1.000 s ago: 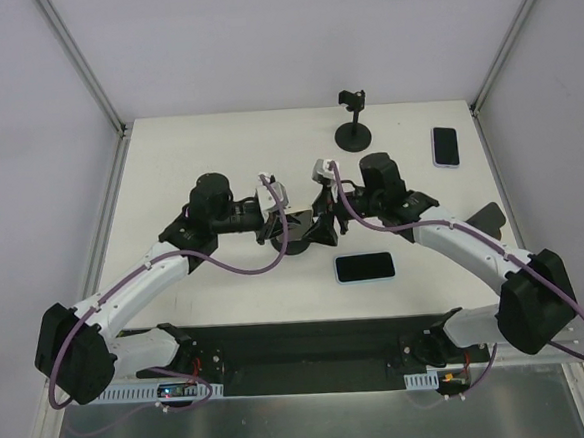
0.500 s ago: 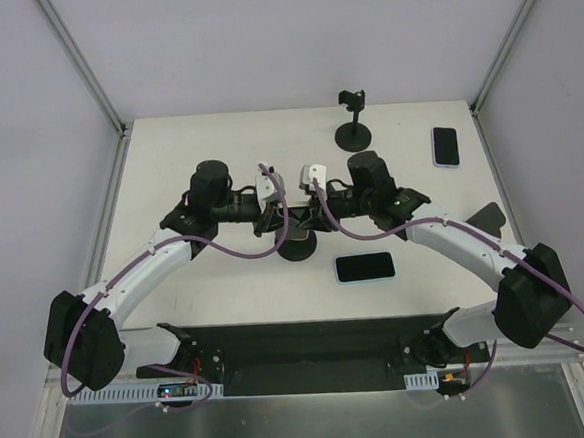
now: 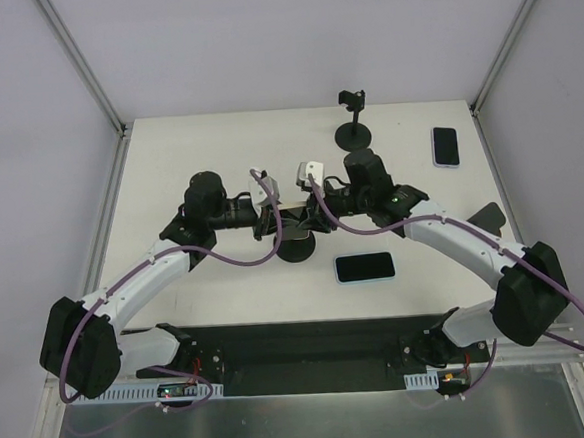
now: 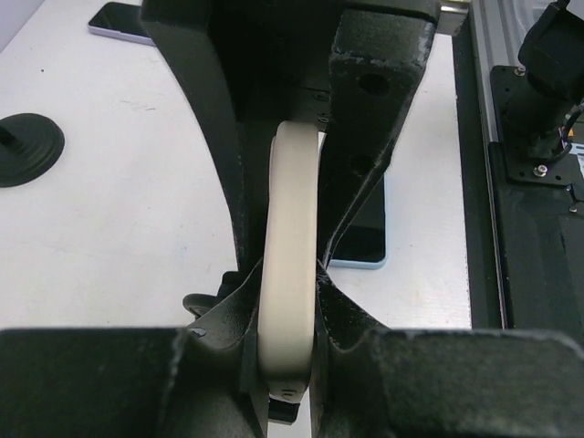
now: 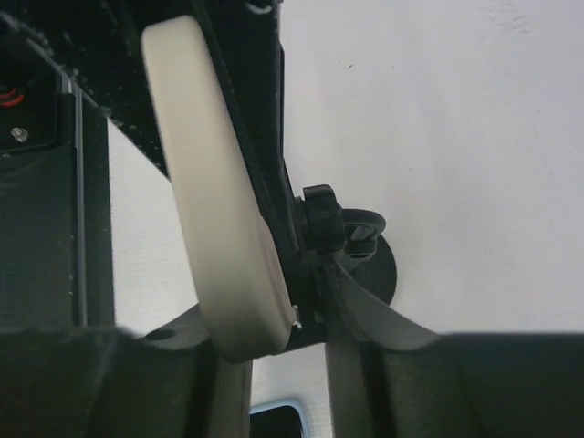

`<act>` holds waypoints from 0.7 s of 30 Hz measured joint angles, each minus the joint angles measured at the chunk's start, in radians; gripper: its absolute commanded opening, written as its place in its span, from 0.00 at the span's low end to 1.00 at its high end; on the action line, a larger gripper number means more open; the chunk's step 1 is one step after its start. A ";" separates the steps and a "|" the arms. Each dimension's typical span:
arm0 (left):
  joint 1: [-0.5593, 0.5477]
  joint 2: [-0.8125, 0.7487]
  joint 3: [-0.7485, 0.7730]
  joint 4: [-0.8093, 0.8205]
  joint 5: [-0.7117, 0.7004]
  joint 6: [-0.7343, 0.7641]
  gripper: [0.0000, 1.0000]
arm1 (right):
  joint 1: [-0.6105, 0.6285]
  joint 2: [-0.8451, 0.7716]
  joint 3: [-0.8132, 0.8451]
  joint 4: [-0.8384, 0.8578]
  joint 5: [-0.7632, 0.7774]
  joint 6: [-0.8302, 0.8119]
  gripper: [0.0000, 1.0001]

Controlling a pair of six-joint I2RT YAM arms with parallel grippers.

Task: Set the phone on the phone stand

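The cream-cased phone [image 4: 290, 274] is up on its edge right over the phone stand [image 3: 296, 247], low against the cradle, with the stand's knob and round base showing just behind it from the right wrist. The left hand [image 3: 275, 218] is pinching it, one finger flat on each face, which looks like the way to keep it upright and lined up for the cradle. The right hand [image 3: 312, 213] comes in from the stand's other side; I can't tell whether its fingers are gripping anything, though it seems there to steady things. Just nearer than the stand a dark phone [image 3: 365, 267] lies flat on the table [image 3: 187, 156], and well beyond it stands a spare stand [image 3: 354, 124].
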State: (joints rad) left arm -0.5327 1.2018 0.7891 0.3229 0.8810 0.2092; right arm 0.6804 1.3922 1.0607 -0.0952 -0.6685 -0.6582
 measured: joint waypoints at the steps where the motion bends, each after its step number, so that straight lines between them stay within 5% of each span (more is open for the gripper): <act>1: 0.000 -0.002 -0.002 0.003 -0.001 -0.003 0.00 | 0.000 0.003 0.007 -0.010 0.002 0.006 0.89; 2: 0.000 -0.002 -0.003 0.004 -0.002 -0.006 0.00 | 0.000 0.003 0.012 -0.024 0.014 0.025 0.99; 7: -0.018 -0.005 0.002 -0.008 -0.055 -0.016 0.00 | -0.005 -0.022 -0.022 -0.029 0.117 0.126 0.96; 15: -0.029 -0.010 0.018 -0.026 -0.304 -0.032 0.00 | -0.030 -0.322 -0.229 -0.060 0.298 0.293 0.96; 21: 0.106 0.082 0.091 -0.008 -0.385 -0.058 0.00 | -0.055 -0.449 -0.318 -0.063 0.338 0.373 0.96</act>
State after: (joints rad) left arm -0.4271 1.2835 0.8803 0.3149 0.4957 0.1513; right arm 0.6258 0.9428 0.7425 -0.1581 -0.3305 -0.2855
